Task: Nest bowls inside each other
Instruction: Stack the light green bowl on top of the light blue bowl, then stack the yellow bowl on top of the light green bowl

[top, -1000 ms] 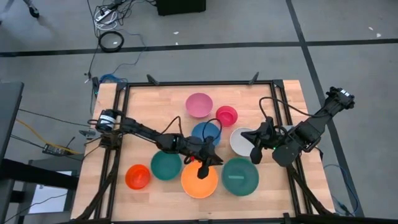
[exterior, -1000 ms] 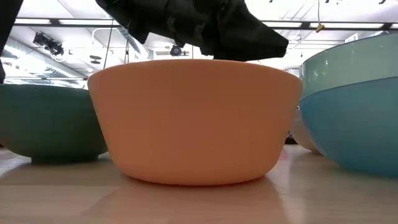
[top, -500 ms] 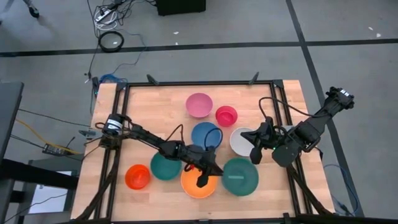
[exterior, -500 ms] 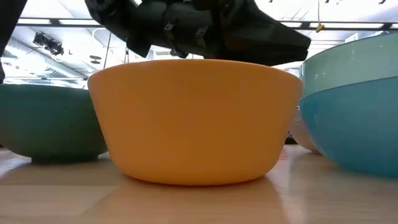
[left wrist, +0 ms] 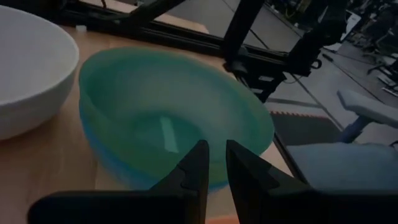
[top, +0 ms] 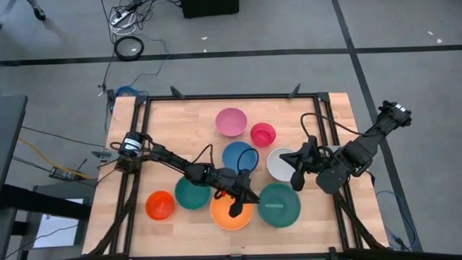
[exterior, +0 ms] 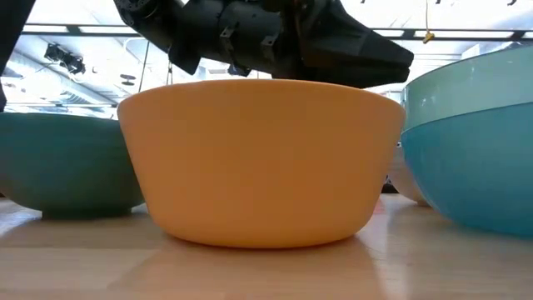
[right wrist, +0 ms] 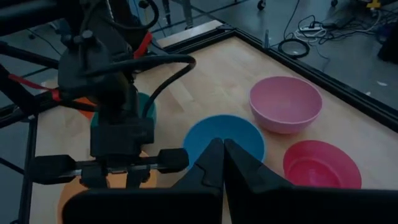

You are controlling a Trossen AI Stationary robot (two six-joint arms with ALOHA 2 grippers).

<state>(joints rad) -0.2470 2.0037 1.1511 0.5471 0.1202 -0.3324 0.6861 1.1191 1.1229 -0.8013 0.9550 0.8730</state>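
The large orange bowl (top: 231,214) (exterior: 258,158) stands on its base near the table's front edge. My left gripper (top: 232,211) (left wrist: 214,165) hangs over its inside, slanting slightly downward, fingers a narrow gap apart with nothing between them. In the low view the fingertips show just above the bowl's rim. To its right, the large light blue bowl (top: 279,206) (left wrist: 112,155) holds a sage green bowl (left wrist: 168,106). My right gripper (top: 296,180) (right wrist: 219,152) is shut and empty, raised over the white bowl (top: 280,165).
A teal bowl (top: 192,192) and an orange-red bowl (top: 159,205) stand left of the orange one. Behind them are a blue bowl (top: 238,154), a magenta-red bowl (top: 263,133) and a pink bowl (top: 231,121). A black frame (top: 231,97) borders the table.
My left gripper has moved toward the table's near edge and down, from over the orange bowl's far rim to low over its inside, then stopped. The bowls have stayed where they were.
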